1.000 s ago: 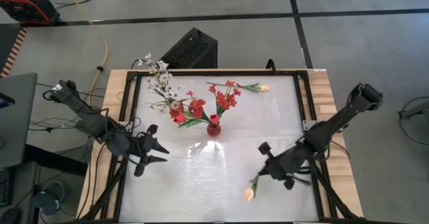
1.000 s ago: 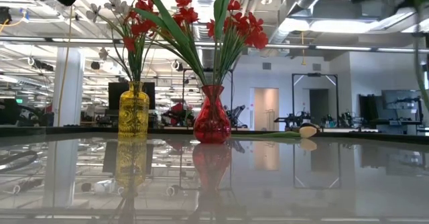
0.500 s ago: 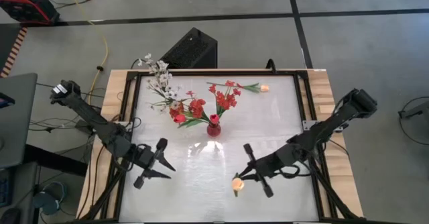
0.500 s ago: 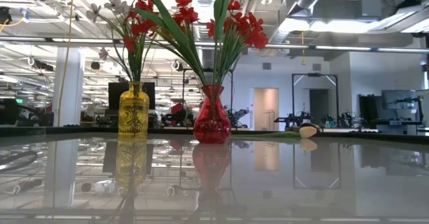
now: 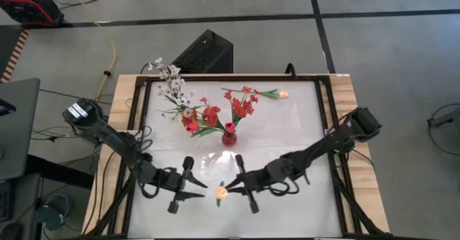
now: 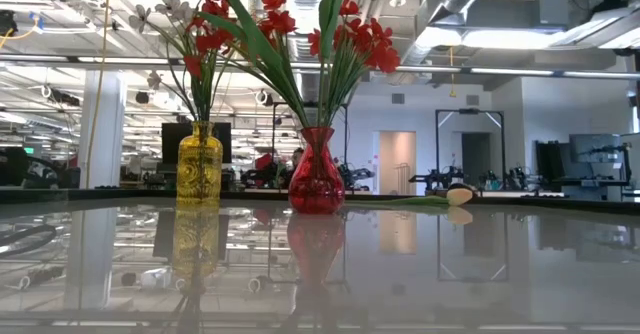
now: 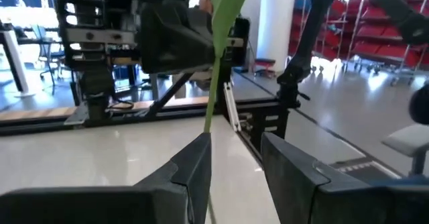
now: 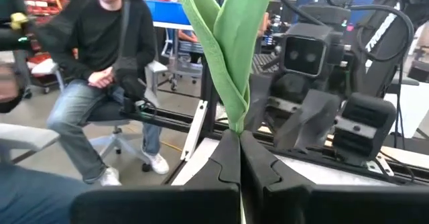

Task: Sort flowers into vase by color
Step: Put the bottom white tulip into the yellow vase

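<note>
- So at this point the right gripper (image 5: pixel 239 185) was out over the front-middle of the table (image 5: pixel 287 136), fingers pinched tight on the green stem of a peach tulip (image 5: pixel 221 192). In the right wrist view the two fingers (image 8: pixel 228 158) met right on the stem, with the leaves (image 8: pixel 231 43) fanning up out of them.
- The bud stood off the left-arm side of that gripper, and the flower's long axis ran roughly upright, bud pointing up.
- The left gripper was just beside it, fingers part open and holding nothing. In the left wrist view the stem (image 7: pixel 213 83) dropped down in line with the gap between its fingers (image 7: pixel 194 167), close to one of them. I couldn't tell if it was actually touching.
- That's the relation the whole thing turned on, I reckon: it looked like a handoff setup, with the left arm nearest the stem end and the stem needing to sit square in that gap before closing.
- The red vase (image 5: pixel 228 138) with red flowers (image 5: pixel 242 105) sat behind, well apart from both grippers. The yellow vase (image 6: pixel 199 171) stood off to its left-arm side.
- Another peach tulip (image 5: pixel 283 94) lay on the table at the far side, untouched.
</note>
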You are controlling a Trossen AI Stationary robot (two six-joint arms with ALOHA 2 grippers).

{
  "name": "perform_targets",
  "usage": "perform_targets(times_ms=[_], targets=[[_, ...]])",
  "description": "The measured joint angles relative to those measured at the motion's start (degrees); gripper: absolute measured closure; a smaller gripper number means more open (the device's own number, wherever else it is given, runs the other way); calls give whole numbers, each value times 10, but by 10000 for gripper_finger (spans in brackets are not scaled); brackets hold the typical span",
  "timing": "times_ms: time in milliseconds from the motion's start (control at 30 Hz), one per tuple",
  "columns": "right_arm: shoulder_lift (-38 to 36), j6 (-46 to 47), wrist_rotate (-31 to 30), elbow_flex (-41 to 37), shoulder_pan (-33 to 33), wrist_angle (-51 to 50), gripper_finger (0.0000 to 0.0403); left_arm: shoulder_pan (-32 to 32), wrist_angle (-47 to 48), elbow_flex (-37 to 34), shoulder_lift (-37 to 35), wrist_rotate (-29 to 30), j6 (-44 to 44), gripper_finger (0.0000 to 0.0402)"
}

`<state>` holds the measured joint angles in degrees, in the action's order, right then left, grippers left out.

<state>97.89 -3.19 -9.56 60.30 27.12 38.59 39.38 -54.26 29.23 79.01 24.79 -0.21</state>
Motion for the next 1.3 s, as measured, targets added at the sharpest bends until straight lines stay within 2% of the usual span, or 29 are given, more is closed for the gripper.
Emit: perform_targets(times_ms=[200, 433, 633, 800, 933, 1133, 1300], targets=[[58, 2, 1, 61, -7, -3, 386, -7, -8, 35, 61, 12, 15, 283], [83, 7, 4, 100, -4, -9, 386, -13, -7, 43, 71, 25, 26, 283], [83, 8, 2, 102, -6, -15, 386, -14, -10, 43, 71, -19, 26, 283], [83, 7, 2, 102, -12, -18, 386, -14, -10, 43, 71, -25, 26, 285], [83, 3, 2, 102, -14, -16, 386, -14, -14, 43, 71, -23, 26, 314], [83, 1, 2, 102, -18, -17, 382, -15, -23, 43, 71, -25, 28, 389], [83, 1, 3, 102, -18, -17, 350, -15, -23, 43, 71, -25, 27, 400]])
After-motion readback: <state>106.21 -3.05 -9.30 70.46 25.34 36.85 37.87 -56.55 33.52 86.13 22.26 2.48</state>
